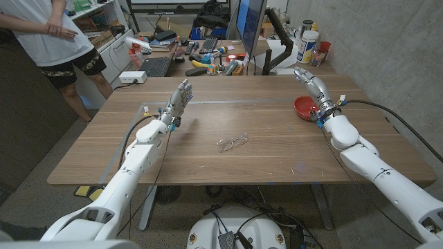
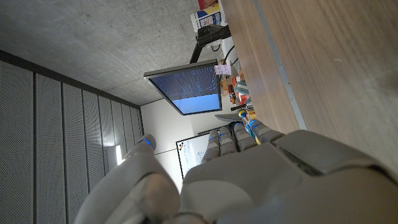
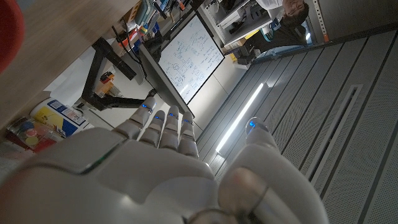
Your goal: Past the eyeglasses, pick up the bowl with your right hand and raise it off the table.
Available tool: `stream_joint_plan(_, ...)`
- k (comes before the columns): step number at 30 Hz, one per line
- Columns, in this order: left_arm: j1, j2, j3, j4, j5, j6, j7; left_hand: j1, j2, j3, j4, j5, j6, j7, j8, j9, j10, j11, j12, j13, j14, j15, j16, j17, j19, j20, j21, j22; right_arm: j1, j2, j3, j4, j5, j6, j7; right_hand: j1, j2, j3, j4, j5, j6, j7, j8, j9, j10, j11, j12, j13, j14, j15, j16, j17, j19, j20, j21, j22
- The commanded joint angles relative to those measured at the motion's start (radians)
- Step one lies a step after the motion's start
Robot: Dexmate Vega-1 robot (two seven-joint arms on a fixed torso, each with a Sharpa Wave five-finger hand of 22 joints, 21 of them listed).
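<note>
Resting on the table point(image 1: 277, 162): 1 red bowl point(image 1: 304, 107), 1 eyeglasses point(image 1: 232, 142).

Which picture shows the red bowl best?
The head view: the whole bowl sits on the table beside the right robot hand. The right wrist view catches only a red sliver.

Both arms are clad in smooth white rounded shells, segmented at the joints with darker seams. The left hand point(image 1: 178, 102) and right hand point(image 1: 311, 83) are pale grey, with blue markings along the fingers point(image 3: 163, 129) and small blue lit spots near the fingertips. Blue rings and fittings sit at each wrist. A black cable point(image 1: 135, 135) loops loose beside each forearm, running back along the arm.
</note>
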Motion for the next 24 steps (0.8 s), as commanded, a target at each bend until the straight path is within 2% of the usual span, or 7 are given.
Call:
stream_joint_plan(1, 0.0, 0.0, -0.006, -0.001, 0.0, 0.001, -0.003, 0.011, -0.001, -0.005, -0.001, 0.001, 0.005, 0.003, 0.001, 0.006, 0.003, -0.003, 0.004, 0.004, -0.006, -0.002, 0.002, 0.003, -0.009, -0.045, 0.003, 0.005, -0.004, -0.019, 0.001, -0.008, -0.034, -0.012, -0.01, 0.008, 0.002, 0.002, -0.005, 0.004, -0.005, -0.005, 0.0, 0.006, 0.001, 0.0, -0.005, 0.005, 0.007, 0.001, -0.001, 0.002, 0.007, -0.003, -0.006, 0.005)
stream_joint_plan(17, 0.019, 0.007, -0.005, -0.034, -0.001, 0.011, 0.005, 0.013, 0.001, -0.008, -0.001, 0.0, 0.006, 0.004, 0.001, 0.006, 0.004, -0.004, 0.004, 0.004, -0.006, -0.001, 0.002, 0.003, -0.01, -0.044, 0.004, 0.005, -0.03, -0.07, 0.009, -0.045, -0.09, -0.028, -0.015, 0.015, -0.001, 0.001, -0.01, 0.005, -0.007, -0.006, 0.0, 0.006, -0.001, -0.002, -0.006, 0.005, 0.008, 0.001, -0.001, 0.003, 0.01, -0.003, -0.013, 0.006)
stream_joint_plan(24, 0.018, 0.008, 0.0, -0.037, 0.001, 0.014, 0.006, 0.014, 0.002, -0.009, -0.001, 0.0, 0.006, 0.003, 0.001, 0.006, 0.004, -0.007, 0.004, 0.004, -0.006, -0.001, 0.002, 0.003, -0.01, -0.044, 0.004, 0.005, -0.042, -0.083, 0.013, -0.057, -0.137, -0.036, -0.044, 0.018, -0.001, 0.0, -0.012, 0.006, -0.007, -0.006, 0.0, 0.006, 0.001, -0.003, -0.006, 0.005, 0.009, 0.0, -0.001, 0.003, 0.011, -0.003, -0.015, 0.006)
